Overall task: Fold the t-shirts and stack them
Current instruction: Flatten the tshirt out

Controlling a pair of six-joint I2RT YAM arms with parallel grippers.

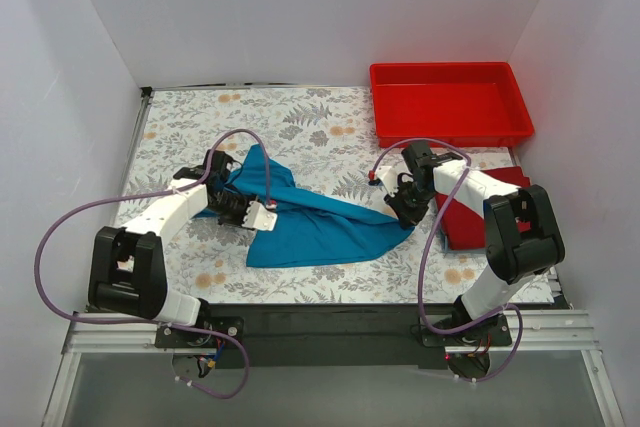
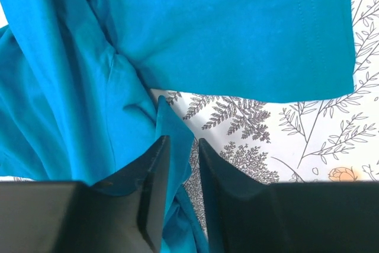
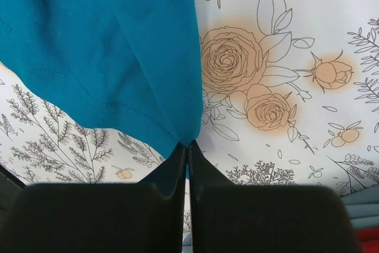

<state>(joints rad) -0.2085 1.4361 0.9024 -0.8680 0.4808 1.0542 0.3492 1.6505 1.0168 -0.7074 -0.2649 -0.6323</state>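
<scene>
Top external view: the teal-blue soft cloth t-shirt (image 1: 310, 222) is seen lying unfolded and rumpled near the middle of the floral-printed table covering (image 1: 300, 127), drawn out into a long slanting shape between the two arms. No tidy fold can be made out in it.

In the right wrist view, one corner of its hem is pinched between the closed fingers of the right gripper (image 3: 188, 146). In the left wrist view, a raised ridge of the same cloth is straddled by the left gripper (image 2: 180, 143). Its jaws stand narrowly apart, and the cloth is not seen pressed from both sides, so no firm hold can be confirmed there.

A red cloth t-shirt (image 1: 458, 230) is found folded into a flat rectangle at the right side of the table. It is partly hidden beneath the right arm and lies just in front of the rigid red plastic tray (image 1: 450, 132).

The task is judged to be partway done, with one garment folded and set down. The teal-blue one is yet to be spread flat, folded and laid on the stack. Whether a further shirt lies under the red one cannot be told.
</scene>
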